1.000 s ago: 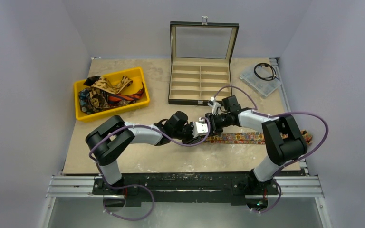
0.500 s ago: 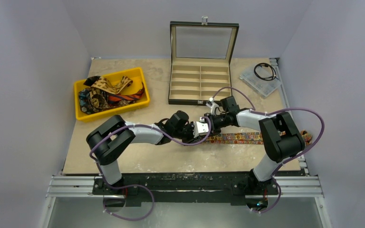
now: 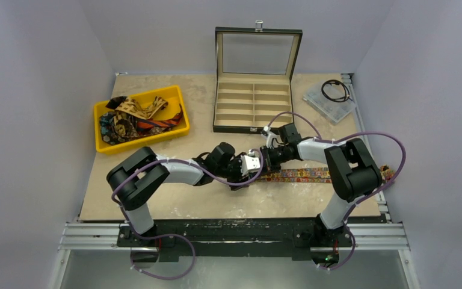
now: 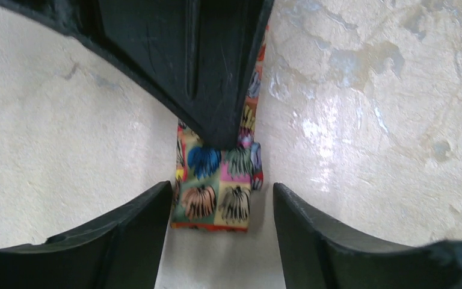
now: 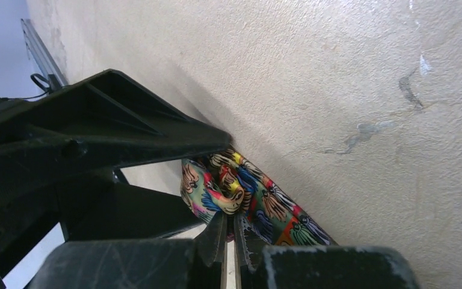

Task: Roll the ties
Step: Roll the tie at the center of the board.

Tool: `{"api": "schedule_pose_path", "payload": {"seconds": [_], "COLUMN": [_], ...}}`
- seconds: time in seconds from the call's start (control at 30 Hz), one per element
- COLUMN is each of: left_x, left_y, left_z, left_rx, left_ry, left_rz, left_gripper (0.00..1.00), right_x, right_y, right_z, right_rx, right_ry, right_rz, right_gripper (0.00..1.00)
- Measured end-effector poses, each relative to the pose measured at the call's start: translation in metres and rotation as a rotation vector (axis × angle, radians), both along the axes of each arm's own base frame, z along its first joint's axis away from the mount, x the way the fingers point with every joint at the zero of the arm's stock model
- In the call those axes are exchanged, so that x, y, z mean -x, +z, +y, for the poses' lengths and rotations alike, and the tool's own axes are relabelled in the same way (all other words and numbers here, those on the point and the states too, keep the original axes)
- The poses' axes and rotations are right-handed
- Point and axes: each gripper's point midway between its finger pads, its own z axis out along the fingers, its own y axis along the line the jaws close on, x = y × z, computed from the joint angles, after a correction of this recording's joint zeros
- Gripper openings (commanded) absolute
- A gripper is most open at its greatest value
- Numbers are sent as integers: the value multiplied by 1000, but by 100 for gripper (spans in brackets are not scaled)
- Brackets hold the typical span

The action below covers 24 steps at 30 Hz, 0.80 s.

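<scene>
The multicoloured floral tie (image 3: 304, 175) lies flat along the table's front right. Its left end is folded into a small roll (image 5: 246, 192). My right gripper (image 5: 230, 233) is shut on that rolled end and also shows in the top view (image 3: 264, 158). My left gripper (image 4: 221, 208) is open, with its fingers on either side of the tie's folded end (image 4: 213, 201) and not touching it. In the top view it (image 3: 248, 165) sits just left of the right gripper. The other ties (image 3: 135, 117) lie heaped in a yellow bin (image 3: 104, 146).
An open black box (image 3: 254, 102) with tan compartments stands at the back centre. A clear plastic case (image 3: 325, 101) with a black coiled cable (image 3: 335, 89) lies at the back right. The metal rail (image 3: 234, 236) runs along the near edge.
Both grippers have shifted slightly down together, the right one still holding the tie's end. The bin and box have not moved.
</scene>
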Motion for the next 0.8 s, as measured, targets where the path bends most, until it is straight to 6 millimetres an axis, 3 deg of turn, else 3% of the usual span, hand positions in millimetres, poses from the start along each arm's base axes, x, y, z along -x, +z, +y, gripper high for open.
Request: {"api": "schedule_pose_path", "payload": {"seconds": [0.23,0.43,0.63,0.8], "left_x": [4,-6,-15,-8], "left_y": [1,1,2,1], "left_z": [6,-4,-14,-3], "left_rx": [18,36,34,13], "left_ry": [8,8,-5,-2], "left_rz": [-6,-32,-46,-36], "left_gripper": [70,70,50,45], "right_x": [-2,-2,-2,-8], "right_y": [-4,-4,-4,1], "right_z": [-3,-4,-5,-3], "right_rx": [25,27,25,27], "right_ry": [15,37,58,69], "right_rz": [-17,-37,-59,-81], "right_gripper": [0,0,0,0]}}
